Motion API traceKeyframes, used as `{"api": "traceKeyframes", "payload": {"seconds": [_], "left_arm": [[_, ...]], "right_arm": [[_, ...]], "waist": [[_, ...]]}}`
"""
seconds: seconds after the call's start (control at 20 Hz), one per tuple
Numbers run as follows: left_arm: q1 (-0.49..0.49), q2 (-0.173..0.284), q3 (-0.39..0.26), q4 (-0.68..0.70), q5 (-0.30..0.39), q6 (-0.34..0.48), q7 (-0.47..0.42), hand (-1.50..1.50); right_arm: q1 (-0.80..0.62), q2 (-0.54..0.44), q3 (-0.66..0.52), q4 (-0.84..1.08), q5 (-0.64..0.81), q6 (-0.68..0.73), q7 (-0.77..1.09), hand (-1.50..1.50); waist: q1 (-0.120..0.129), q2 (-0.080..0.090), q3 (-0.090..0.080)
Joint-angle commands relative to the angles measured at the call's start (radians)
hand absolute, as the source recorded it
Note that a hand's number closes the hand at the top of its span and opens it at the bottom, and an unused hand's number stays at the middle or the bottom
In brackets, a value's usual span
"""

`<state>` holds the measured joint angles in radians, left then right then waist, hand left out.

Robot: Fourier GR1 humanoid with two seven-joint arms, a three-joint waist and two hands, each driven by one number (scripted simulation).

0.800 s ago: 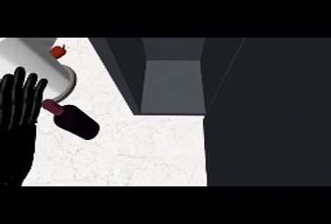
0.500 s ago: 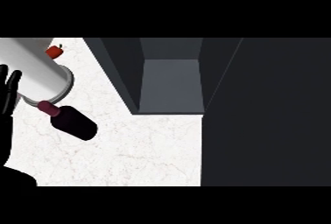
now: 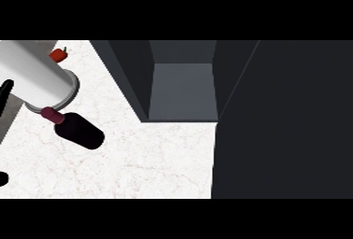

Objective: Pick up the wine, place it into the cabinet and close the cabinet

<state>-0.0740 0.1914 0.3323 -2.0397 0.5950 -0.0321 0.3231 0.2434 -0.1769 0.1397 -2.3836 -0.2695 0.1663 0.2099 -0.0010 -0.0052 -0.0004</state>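
One wine bottle stands untouched on the counter left of the open cabinet, so I'm at the pick-up step; only a sliver of my left hand shows, grasp unreadable, and next I must reach in and grasp it.

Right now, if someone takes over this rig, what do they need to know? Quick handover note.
Left hand: only a sliver shows at the view's left edge, fingers unreadable, holding nothing visible.
Right hand: not in view.
Wine bottle: on the marble counter, beside a white cylinder, not gripped.
Cabinet: open, nothing visible inside.
Done: nothing.
Left: grasp bottle, place it in cabinet, close door.
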Motion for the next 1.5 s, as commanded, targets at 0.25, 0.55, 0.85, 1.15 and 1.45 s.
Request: {"api": "traceKeyframes", "payload": {"seconds": [0.25, 0.55, 0.85, 1.15, 1.45], "left_arm": [[-0.035, 0.094, 0.105, -0.13, 0.142, 0.128, 0.21, -1.5], [-0.021, 0.105, 0.104, -0.238, 0.161, 0.211, 0.303, -1.5], [0.019, 0.126, 0.159, -0.292, 0.197, 0.214, 0.339, -1.5], [-0.039, 0.191, 0.247, -0.247, 0.233, 0.246, 0.359, -1.5], [-0.002, 0.142, 0.254, -0.235, 0.222, 0.198, 0.303, -1.5]], "right_arm": [[0.122, -0.009, 0.02, -0.238, -0.078, -0.003, 0.145, -1.5], [0.075, 0.006, 0.058, -0.259, -0.053, -0.05, 0.2, -1.5], [0.067, -0.03, 0.032, -0.329, -0.082, -0.077, 0.269, -1.5], [0.047, -0.019, 0.053, -0.296, -0.078, -0.075, 0.248, -1.5], [0.047, -0.014, 0.069, -0.315, -0.051, -0.103, 0.26, -1.5]], "waist": [[-0.006, 0.001, 0.0], [-0.004, 0.0, 0.0], [-0.006, -0.001, 0.0], [-0.01, 0.0, 0.0], [-0.01, 0.001, 0.0]]}}
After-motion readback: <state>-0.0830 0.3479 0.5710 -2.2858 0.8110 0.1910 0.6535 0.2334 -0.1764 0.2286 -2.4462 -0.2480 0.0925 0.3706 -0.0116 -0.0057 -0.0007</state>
